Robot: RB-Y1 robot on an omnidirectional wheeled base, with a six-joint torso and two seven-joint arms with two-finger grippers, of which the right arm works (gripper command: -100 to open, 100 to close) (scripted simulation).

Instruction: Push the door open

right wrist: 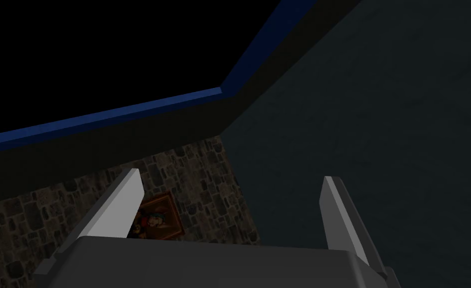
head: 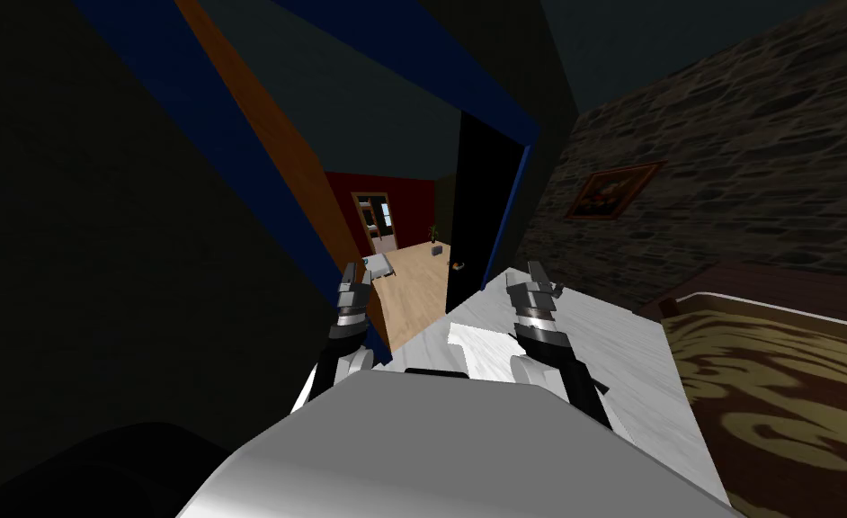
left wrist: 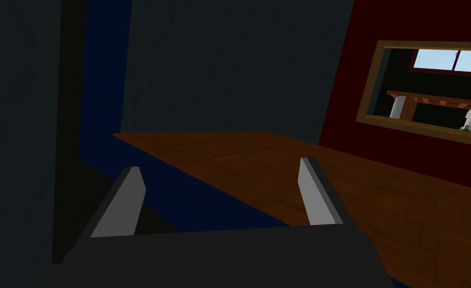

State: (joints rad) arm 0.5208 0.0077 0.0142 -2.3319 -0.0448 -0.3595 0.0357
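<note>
While the left gripper (head: pixel 352 272) hovers beside the brown wooden side of the door (head: pixel 269 144) frame, its fingers stand spread. Farther from that side, the right gripper (head: pixel 536 270) gapes too.

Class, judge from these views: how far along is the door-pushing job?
Done: the dark door panel with a small handle stands ajar, light wooden floor showing past it. In hand: left claw and right claw are open, raised toward the door, the left by a brown wooden panel. Left: probably pushing wider.

No legible text, labels, brands, numbers or signs appear on any surface in these views.
</note>
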